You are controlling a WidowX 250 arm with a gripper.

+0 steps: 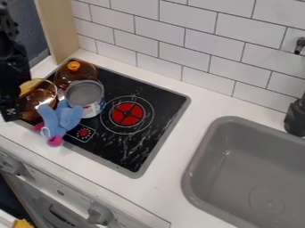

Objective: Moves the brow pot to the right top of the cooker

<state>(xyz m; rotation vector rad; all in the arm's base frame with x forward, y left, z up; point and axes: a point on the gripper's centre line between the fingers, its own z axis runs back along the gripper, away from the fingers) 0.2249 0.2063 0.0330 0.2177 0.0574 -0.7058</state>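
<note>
Gripper point(10, 104) at the left edge of the camera view, hanging upright by the cooker's left corner. Jaw state: cannot tell whether wide, narrow or holding. Brown pot point(43, 101), see-through, just beside the gripper, on the left part of the cooker point(156, 99); gripper overlaps its left side in view, contact cannot be told. Yellow item point(28, 85) partly seen at the pot's upper left. Blue toy point(60, 117) with pink ends, at the pot's lower right, lying across the cooker's near edge. Can point(88, 109), upright, open top, right of the pot. Amber vessel point(67, 79) with orange knob, behind the can. Red burner point(127, 114) to the can's right. Further right: grey sink point(229, 144), black tap point(295, 118). White tiles point(186, 40) behind.
</note>
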